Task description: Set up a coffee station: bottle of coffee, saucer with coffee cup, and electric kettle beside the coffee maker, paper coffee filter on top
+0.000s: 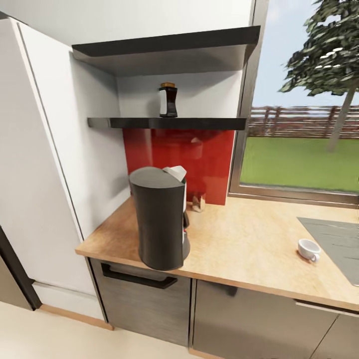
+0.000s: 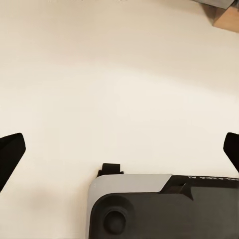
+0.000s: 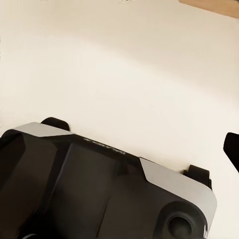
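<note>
While the coffee bottle (image 1: 168,100) is sitting on the lower shelf (image 1: 169,122), the coffee maker (image 1: 159,218) is standing below it at the counter (image 1: 239,244) edge, with the cup (image 1: 309,249) lying well apart beside the sink. The bottle's label is unreadable. Both grippers, left (image 2: 119,149) and right, are hanging over the floor (image 2: 119,74), fingers apart, likely parked for driving.
</note>
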`<state>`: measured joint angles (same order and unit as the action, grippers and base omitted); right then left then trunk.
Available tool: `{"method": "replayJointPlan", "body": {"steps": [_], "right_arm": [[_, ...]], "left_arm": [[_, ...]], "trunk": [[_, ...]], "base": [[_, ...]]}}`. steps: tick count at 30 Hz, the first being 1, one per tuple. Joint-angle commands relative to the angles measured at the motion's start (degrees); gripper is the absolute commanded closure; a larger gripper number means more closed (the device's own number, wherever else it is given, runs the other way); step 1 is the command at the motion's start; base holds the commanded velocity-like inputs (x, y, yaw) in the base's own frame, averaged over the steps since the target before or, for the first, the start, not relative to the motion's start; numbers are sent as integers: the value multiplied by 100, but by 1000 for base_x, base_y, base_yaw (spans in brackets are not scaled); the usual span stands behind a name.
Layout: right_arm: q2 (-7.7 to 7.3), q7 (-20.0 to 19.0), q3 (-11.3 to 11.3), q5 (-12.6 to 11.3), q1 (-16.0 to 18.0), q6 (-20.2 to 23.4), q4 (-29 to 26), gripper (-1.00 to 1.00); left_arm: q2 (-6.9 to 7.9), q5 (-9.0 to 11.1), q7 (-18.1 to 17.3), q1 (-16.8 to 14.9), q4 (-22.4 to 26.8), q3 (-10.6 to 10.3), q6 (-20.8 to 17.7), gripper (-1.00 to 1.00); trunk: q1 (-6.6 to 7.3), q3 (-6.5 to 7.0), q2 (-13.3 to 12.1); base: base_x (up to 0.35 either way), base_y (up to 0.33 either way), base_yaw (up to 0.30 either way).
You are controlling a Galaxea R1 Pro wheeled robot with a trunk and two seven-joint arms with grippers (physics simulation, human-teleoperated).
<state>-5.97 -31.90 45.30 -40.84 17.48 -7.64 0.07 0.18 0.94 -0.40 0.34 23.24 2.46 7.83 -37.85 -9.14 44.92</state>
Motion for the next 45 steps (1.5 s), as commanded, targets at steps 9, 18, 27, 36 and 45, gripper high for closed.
{"method": "replayJointPlan", "body": {"steps": [9, 18, 27, 36, 45], "right_arm": [[0, -18, 48, -38, 2, -25, 6, -100], [0, -18, 46, -37, 1, -27, 4, -100], [0, -18, 48, -38, 1, -27, 5, -100], [0, -18, 45, -36, 2, -27, 7, -100], [0, -18, 43, -38, 3, -27, 8, -100]], "left_arm": [[0, 7, -4, 1, 5, 9, 8, -100], [0, 3, -4, 1, 5, 9, 8, -100], [0, 2, -4, 1, 5, 12, 8, -100], [0, 2, -4, 1, 5, 18, 8, -100], [0, 2, -4, 1, 5, 10, 8, -100]], "trunk": [[-1, -7, 6], [-1, -7, 6], [-1, -7, 6], [-1, -7, 6], [-1, -7, 6]], "base": [[0, 288, -23], [0, 308, -1], [0, 262, -79], [0, 38, -235], [0, 3, -254]]}}
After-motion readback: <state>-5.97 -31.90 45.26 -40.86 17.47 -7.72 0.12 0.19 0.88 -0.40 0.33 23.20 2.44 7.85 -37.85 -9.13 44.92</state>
